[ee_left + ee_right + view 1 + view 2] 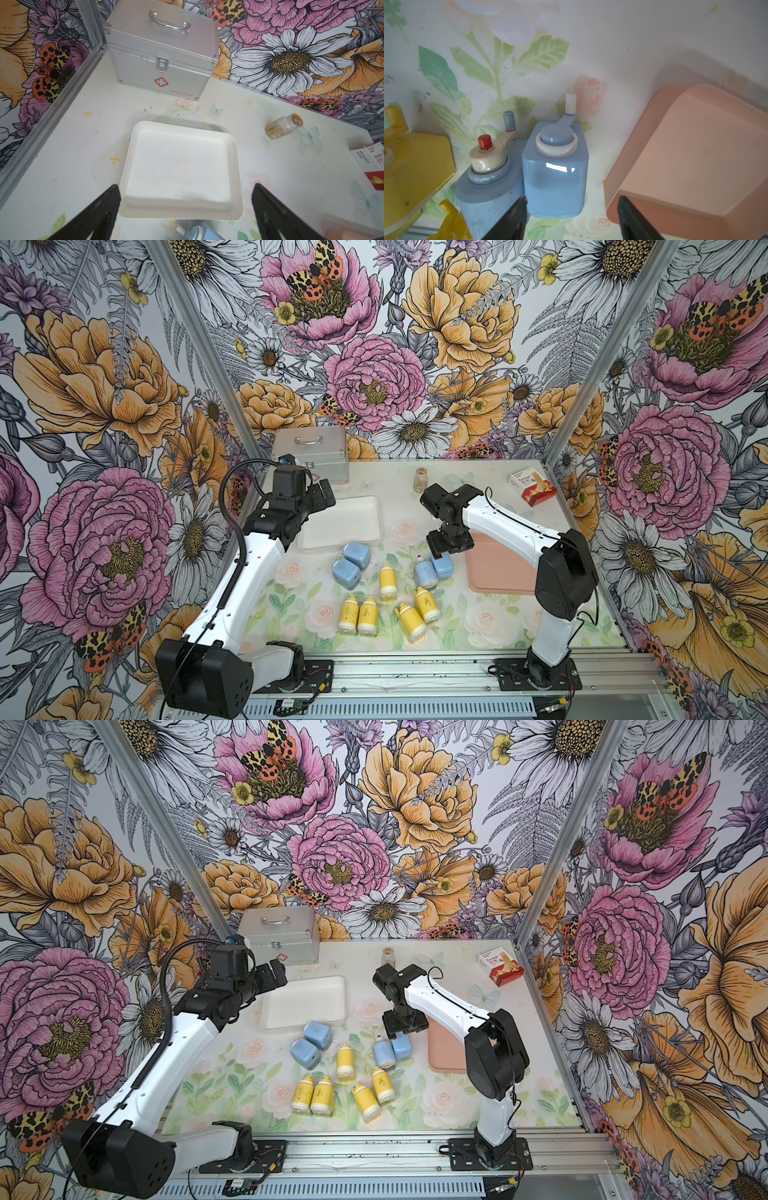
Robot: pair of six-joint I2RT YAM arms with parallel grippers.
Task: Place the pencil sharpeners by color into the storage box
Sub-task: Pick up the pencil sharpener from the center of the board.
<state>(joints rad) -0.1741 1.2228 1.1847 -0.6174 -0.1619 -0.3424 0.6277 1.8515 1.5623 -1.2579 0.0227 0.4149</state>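
Right gripper (572, 200): jaws apart, clamping nothing.
Blue sharpener (554, 182): on the table (623, 52) between its fingers (517, 218), touching a second blue sharpener (488, 199).
Pink tray (494, 572): 3 o'clock of that pair, both top views.
Yellow sharpeners (368, 616): 7 o'clock of the right gripper, well clear.
Left gripper (186, 187): wide apart, empty, above white tray (178, 166).

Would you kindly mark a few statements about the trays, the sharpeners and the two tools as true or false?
The white tray is empty. True.
The silver case stands open. False: its lid is shut and latched.
The left tool is shut. False: it is wide open and empty.
Five yellow sharpeners lie on the table. True.
The right tool is open around a blue sharpener. True.
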